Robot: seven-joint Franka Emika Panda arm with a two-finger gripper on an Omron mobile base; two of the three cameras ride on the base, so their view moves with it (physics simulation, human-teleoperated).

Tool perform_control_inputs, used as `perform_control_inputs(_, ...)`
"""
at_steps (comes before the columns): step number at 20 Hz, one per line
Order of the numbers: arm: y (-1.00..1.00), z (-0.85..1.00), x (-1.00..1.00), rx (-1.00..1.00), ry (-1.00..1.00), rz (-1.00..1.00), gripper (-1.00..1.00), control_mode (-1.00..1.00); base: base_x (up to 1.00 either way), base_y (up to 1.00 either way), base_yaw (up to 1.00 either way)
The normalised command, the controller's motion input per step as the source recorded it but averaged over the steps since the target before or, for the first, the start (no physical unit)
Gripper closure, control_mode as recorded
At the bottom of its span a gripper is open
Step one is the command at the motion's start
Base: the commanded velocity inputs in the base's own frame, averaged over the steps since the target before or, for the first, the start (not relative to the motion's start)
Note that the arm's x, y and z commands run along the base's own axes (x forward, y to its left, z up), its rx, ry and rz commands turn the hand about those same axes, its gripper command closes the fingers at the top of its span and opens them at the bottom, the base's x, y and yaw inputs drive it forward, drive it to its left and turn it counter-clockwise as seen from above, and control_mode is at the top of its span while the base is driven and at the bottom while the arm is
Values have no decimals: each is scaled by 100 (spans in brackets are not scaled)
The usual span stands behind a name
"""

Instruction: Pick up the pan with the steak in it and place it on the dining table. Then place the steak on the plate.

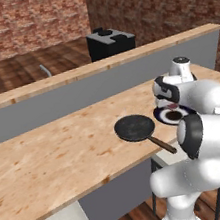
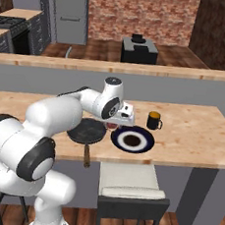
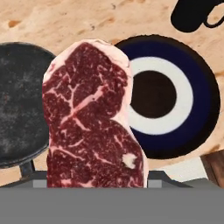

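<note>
The dining table (image 2: 191, 133) runs long and pale across both base views, its grained top backed by a higher wooden ledge (image 2: 178, 71) on a grey wall, with a white-cushioned stool (image 2: 128, 183) tucked under the near edge. On that top sits the pan (image 1: 134, 128) — black, shallow, nothing lying in it, its brown handle reaching toward the near edge of the table. Just beside it, toward the robot's right, lies the plate (image 2: 132, 139), dark-rimmed with a white ring and a dark centre; the two are close, but whether the rims touch cannot be told. A dark mug (image 2: 154, 120) stands just behind the plate. The gripper (image 2: 117, 125) hangs above the gap between pan and plate, its jaws partly closed on the steak (image 3: 89, 118) — in the hand view the marbled red slab rises from between the fingers and covers parts of both the pan and the plate, clear of the table.
</note>
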Motion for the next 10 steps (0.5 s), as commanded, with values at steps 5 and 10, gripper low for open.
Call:
perform_control_inputs(5, -44, -5, 0, 0, 0, -3, 100, -100, 0, 0, 0)
perform_control_inputs(10, -3, -1, 2, -1, 0, 0, 100, -100, 0, 0, 0)
